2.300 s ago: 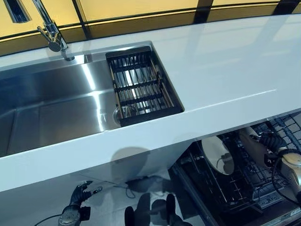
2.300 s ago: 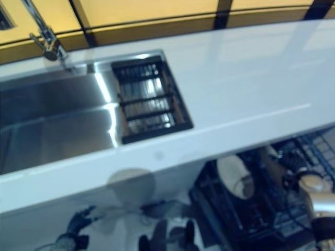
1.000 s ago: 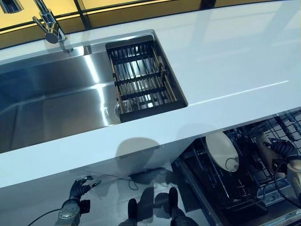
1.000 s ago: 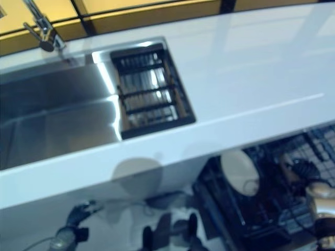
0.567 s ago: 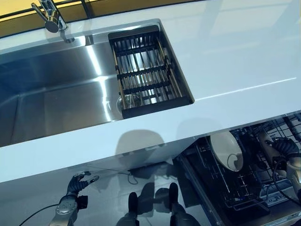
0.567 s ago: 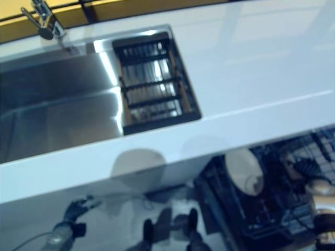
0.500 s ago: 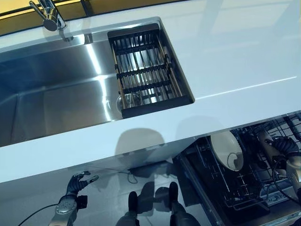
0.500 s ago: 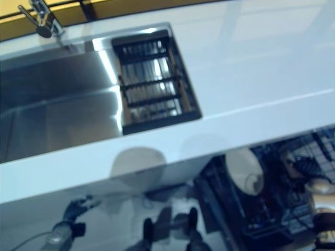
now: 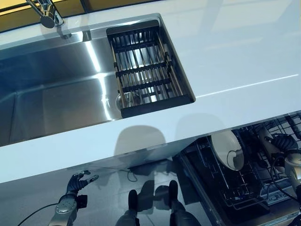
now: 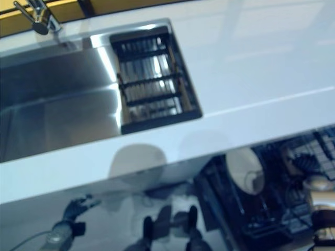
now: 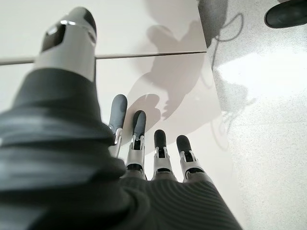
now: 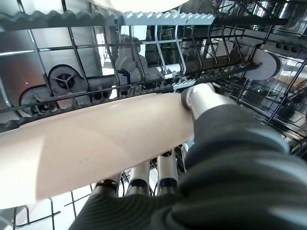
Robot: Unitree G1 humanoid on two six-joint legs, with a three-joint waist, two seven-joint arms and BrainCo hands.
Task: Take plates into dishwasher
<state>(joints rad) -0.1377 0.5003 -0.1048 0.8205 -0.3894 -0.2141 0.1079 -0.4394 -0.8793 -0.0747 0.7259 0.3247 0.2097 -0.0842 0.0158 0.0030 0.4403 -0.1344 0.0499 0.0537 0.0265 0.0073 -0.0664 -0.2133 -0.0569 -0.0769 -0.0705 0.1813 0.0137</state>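
Note:
A cream plate [image 12: 96, 143] is held in my right hand [image 12: 206, 99], thumb on its upper face and fingers curled under it. The hand is down among the wires of the open dishwasher's lower rack [image 12: 144, 21]. From the head, that hand [image 9: 282, 142] and the plate's edge [image 9: 264, 140] show at the lower right, under the counter. A white plate [image 9: 225, 148] stands upright in the rack [image 9: 244, 188] to their left. My left hand [image 9: 75, 182] hangs low beside the white cabinet front, its fingers [image 11: 144, 143] straight and holding nothing.
A white counter [image 9: 235, 56] runs across the view above the dishwasher. The steel sink [image 9: 47, 103] lies at the left, with a black drainer rack [image 9: 143, 66] in its right end and a tap [image 9: 47, 14] behind. Wire tines crowd round my right hand.
The whole picture has shifted, so the camera has moved. My right hand keeps the cream plate low in the rack, and the left hand still hangs idle.

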